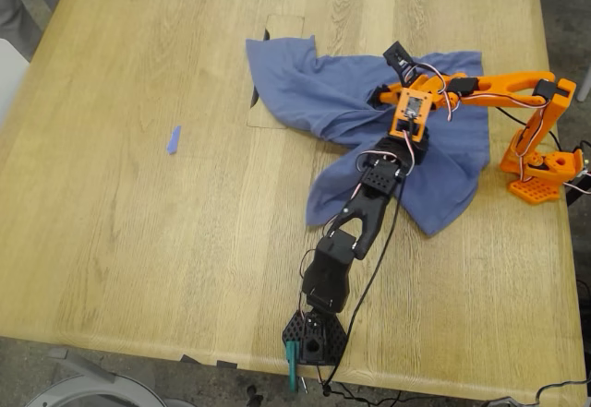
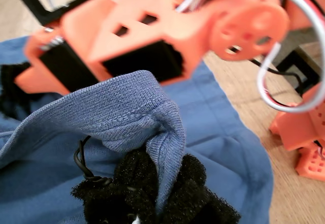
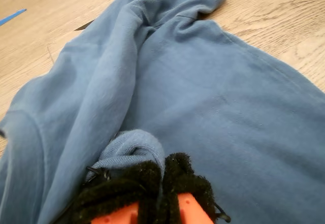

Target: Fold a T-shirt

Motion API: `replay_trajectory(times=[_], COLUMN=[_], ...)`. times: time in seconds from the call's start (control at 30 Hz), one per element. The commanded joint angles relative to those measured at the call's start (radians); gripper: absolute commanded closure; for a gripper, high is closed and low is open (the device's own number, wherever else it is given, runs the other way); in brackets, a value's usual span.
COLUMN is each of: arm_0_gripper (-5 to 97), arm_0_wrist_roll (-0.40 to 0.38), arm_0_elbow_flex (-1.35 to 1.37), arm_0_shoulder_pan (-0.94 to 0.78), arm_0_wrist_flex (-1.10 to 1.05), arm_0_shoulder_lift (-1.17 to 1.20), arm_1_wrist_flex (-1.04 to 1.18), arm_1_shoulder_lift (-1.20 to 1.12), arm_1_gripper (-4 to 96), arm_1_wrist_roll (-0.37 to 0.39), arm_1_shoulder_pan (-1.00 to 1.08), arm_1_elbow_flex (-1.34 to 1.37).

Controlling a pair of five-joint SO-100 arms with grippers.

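Wooden bench (image 1: 138,241) carries all items. A small blue scrap (image 1: 173,139) lies well apart from the garment, toward the exterior view's left. A rectangular cut-out panel (image 1: 277,75) in the bench top is partly covered by the cloth. An orange arm base (image 1: 543,169) stands at the exterior view's right; a black arm base (image 1: 315,333) stands at the near edge. Both arms reach over the garment and cross above its middle, hiding that part in the exterior view.

In the first wrist view, the orange arm body blocks most of the background.

The T-shirt (image 1: 323,93) lies crumpled on the bench, right of centre in the exterior view, slate-blue, with deep folds and one lobe trailing toward the near edge. No print shows.

My first claw (image 2: 161,193) is pressed together on a raised hem fold of the T-shirt. My second claw (image 3: 161,183) is likewise pinching a small bunched fold of the T-shirt.
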Motion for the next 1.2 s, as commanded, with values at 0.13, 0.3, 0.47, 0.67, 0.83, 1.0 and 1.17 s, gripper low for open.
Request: replay_trajectory(times=[0.13, 0.3, 0.47, 0.67, 0.83, 1.0, 1.17], arm_0_gripper=[92, 92, 92, 92, 92, 92, 92], arm_0_wrist_roll=[-0.023, -0.035, -0.044, -0.046, -0.048, -0.060, -0.051], arm_0_elbow_flex=[-0.314, -0.589, -1.005, -1.732, -1.732, -1.732, -1.732], arm_0_shoulder_pan=[0.156, 0.229, 0.264, 0.308, 0.351, 0.394, 0.431], arm_0_wrist_flex=[-0.012, 0.034, 0.156, 0.494, 0.497, 0.491, 0.482], arm_0_shoulder_lift=[-0.137, -0.356, -0.632, -1.046, -1.049, -1.074, -1.120], arm_1_wrist_flex=[-0.052, -0.072, -0.095, -0.130, -0.155, -0.176, -0.186], arm_1_shoulder_lift=[0.005, 0.012, 0.029, 0.055, 0.064, 0.063, 0.060], arm_1_gripper=[91.4, 91.4, 91.4, 91.4, 91.4, 91.4, 91.4], arm_1_wrist_roll=[0.014, 0.017, 0.018, 0.020, 0.020, 0.020, 0.018], arm_1_shoulder_pan=[0.052, 0.063, 0.063, 0.074, 0.081, 0.097, 0.106], arm_1_elbow_flex=[-0.046, -0.011, 0.043, 0.126, 0.178, 0.213, 0.241])
